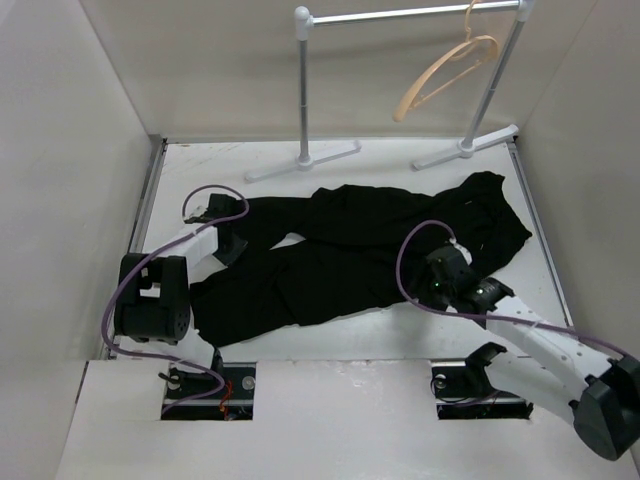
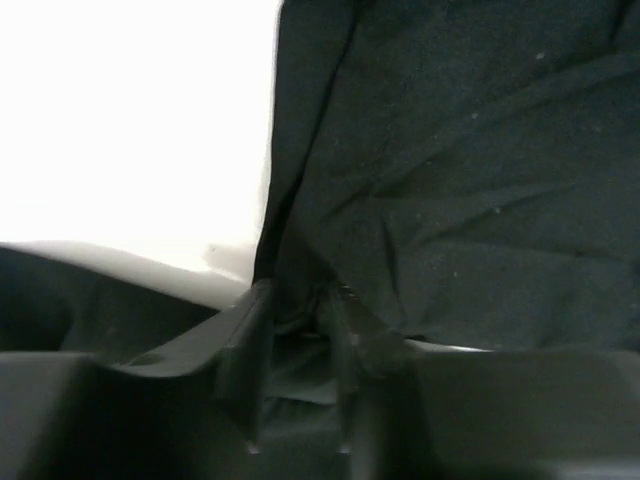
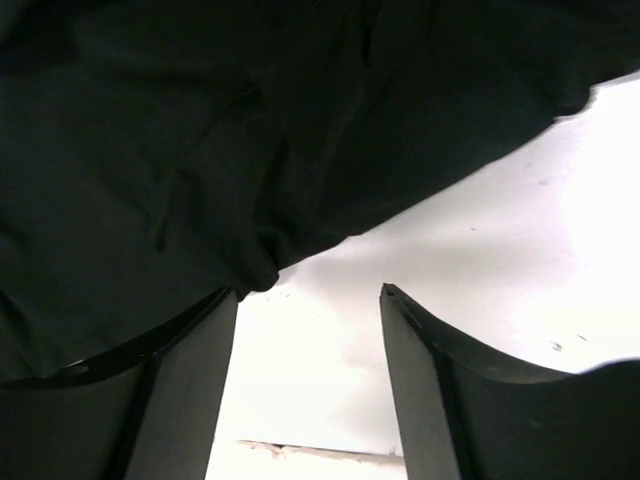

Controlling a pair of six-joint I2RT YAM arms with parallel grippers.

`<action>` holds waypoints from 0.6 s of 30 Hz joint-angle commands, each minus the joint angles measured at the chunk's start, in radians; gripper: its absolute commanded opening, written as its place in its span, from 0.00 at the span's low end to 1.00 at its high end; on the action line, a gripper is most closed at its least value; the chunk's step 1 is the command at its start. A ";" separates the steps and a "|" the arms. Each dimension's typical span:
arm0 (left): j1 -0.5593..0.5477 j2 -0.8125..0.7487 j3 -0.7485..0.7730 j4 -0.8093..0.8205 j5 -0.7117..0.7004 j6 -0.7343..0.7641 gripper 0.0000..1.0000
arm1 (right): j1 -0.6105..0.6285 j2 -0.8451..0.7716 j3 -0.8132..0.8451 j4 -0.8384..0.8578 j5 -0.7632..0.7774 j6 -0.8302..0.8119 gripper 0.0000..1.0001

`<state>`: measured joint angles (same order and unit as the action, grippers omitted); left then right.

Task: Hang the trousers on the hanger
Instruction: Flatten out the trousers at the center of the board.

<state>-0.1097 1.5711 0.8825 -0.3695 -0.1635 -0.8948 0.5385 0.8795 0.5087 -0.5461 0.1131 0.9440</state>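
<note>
The black trousers [image 1: 350, 250] lie spread flat across the middle of the table. The tan wooden hanger [image 1: 445, 72] hangs by its hook from the rail at the back right. My left gripper [image 1: 232, 248] is at the trousers' left end. In the left wrist view it [image 2: 298, 292] is closing on a fold of the black fabric [image 2: 460, 180]. My right gripper [image 1: 440, 264] is low at the trousers' near edge on the right. In the right wrist view it [image 3: 308, 292] is open over bare table, with the trousers' edge [image 3: 200, 150] just ahead and over the left finger.
A grey metal rail [image 1: 410, 14] on two posts with white feet [image 1: 303, 160] stands at the back. White walls close in the table on the left, right and back. The table's near edge [image 1: 330, 362] runs by the arm bases.
</note>
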 commanded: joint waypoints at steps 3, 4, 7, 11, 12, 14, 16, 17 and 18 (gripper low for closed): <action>0.005 -0.075 -0.005 0.049 0.013 -0.007 0.08 | 0.056 0.139 0.031 0.153 0.005 0.019 0.59; 0.009 -0.121 -0.010 0.044 0.013 -0.007 0.06 | 0.059 0.169 0.033 0.179 0.008 0.022 0.58; 0.025 -0.279 -0.014 0.006 0.013 -0.013 0.03 | 0.061 0.234 0.045 0.250 0.008 0.030 0.60; 0.038 -0.422 0.054 -0.083 0.012 -0.036 0.02 | 0.064 0.329 0.070 0.264 -0.001 0.030 0.63; 0.041 -0.436 0.071 -0.094 0.013 -0.039 0.02 | 0.065 0.344 0.070 0.267 -0.004 0.030 0.59; 0.043 -0.463 0.111 -0.120 0.019 -0.059 0.01 | 0.067 0.361 0.070 0.267 -0.012 0.038 0.39; 0.041 -0.483 0.150 -0.138 0.035 -0.087 0.01 | 0.068 0.352 0.064 0.253 -0.016 0.045 0.20; 0.043 -0.491 0.168 -0.149 0.045 -0.101 0.01 | 0.070 0.333 0.056 0.236 -0.013 0.048 0.15; 0.046 -0.496 0.186 -0.157 0.054 -0.114 0.01 | 0.079 0.311 0.048 0.216 -0.009 0.052 0.12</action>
<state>-0.0700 1.0939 1.0100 -0.4568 -0.1329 -0.9546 0.5987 1.2339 0.5461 -0.3325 0.1040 0.9768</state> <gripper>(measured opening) 0.021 0.139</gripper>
